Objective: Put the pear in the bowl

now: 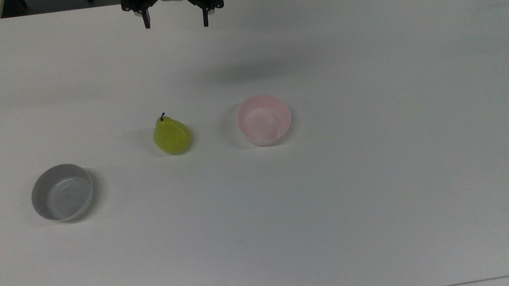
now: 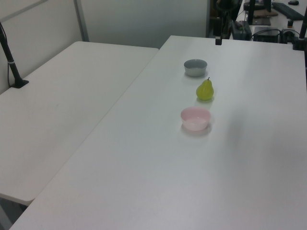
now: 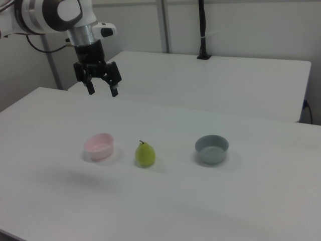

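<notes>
Right view: the pincer (image 3: 102, 86) hangs high above the table (image 3: 261, 201), fingers spread wide and holding nothing, up and behind the pink bowl (image 3: 99, 145). The pear (image 3: 145, 154) stands upright on the table just beside that bowl, between it and the grey bowl (image 3: 211, 148), touching neither. The step in hand is judged to be the approach, with no grasp yet made. The next move calls for travel over the pear, a descent, and fingers closing about its broad lower body. Top view: the arm above the pincer (image 1: 175, 22) is cut off by the frame's edge.
</notes>
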`<move>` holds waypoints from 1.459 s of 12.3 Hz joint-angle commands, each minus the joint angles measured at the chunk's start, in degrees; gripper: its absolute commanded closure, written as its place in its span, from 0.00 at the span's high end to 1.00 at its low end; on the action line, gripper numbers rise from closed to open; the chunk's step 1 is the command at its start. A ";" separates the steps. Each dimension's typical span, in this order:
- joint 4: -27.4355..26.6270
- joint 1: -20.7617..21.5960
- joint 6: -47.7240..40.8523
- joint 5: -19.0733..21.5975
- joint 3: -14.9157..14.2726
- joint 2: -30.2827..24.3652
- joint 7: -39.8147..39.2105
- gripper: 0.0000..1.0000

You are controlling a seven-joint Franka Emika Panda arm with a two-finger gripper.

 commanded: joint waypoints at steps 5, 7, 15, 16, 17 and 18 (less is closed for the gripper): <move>-3.60 -2.97 5.18 1.03 -0.23 2.58 -11.12 1.00; -6.41 -3.67 8.96 0.94 -0.23 2.93 -11.13 1.00; -8.80 -5.52 19.95 0.06 -0.40 12.94 -10.34 1.00; -8.80 -5.78 21.36 0.06 -0.57 14.17 -10.25 1.00; -8.80 -6.04 22.59 0.06 -0.58 15.40 -10.25 1.00; -8.80 -6.05 23.39 0.06 -0.58 16.20 -10.16 1.00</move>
